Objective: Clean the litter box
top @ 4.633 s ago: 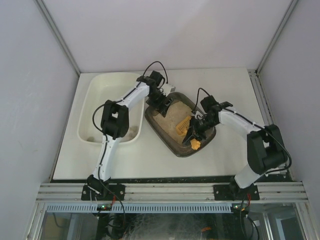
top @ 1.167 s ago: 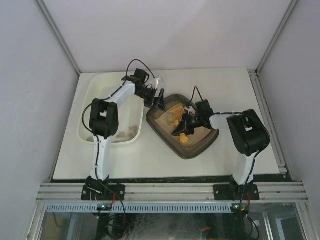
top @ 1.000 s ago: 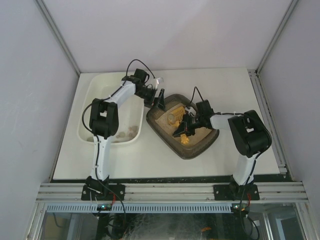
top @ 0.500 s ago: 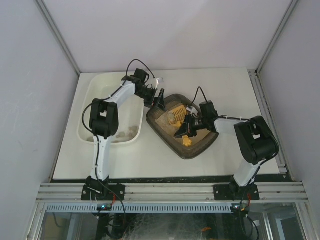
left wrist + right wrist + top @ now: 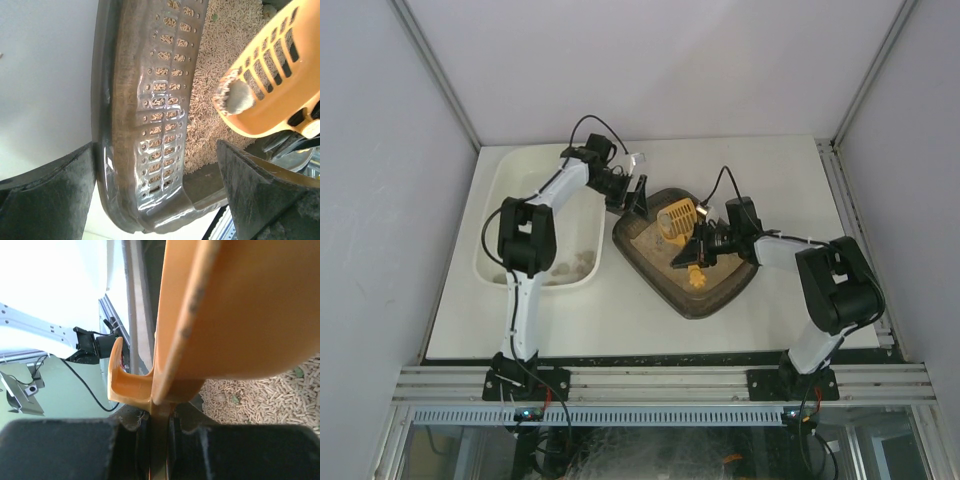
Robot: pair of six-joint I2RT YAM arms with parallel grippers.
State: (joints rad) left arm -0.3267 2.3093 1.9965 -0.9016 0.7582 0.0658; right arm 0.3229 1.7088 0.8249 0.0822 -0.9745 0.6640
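Top external: litter box [image 5: 692, 308] askew at the table's [image 5: 620, 320] centre, just right of white tub [image 5: 485, 240] along the left edge; left gripper [image 5: 638, 197], jaws wide apart, astride the box's far-left rim; right gripper [image 5: 703, 245] over the litter, clamped on yellow slotted scoop [image 5: 678, 215]

Left wrist: perforated rim between the spread fingers [image 5: 45, 200]; scoop head above wood pellets [image 5: 210, 100], grey clump [image 5: 239, 97] at its lip

Right wrist: jaws closed tight on the scoop's handle, pellets at lower right
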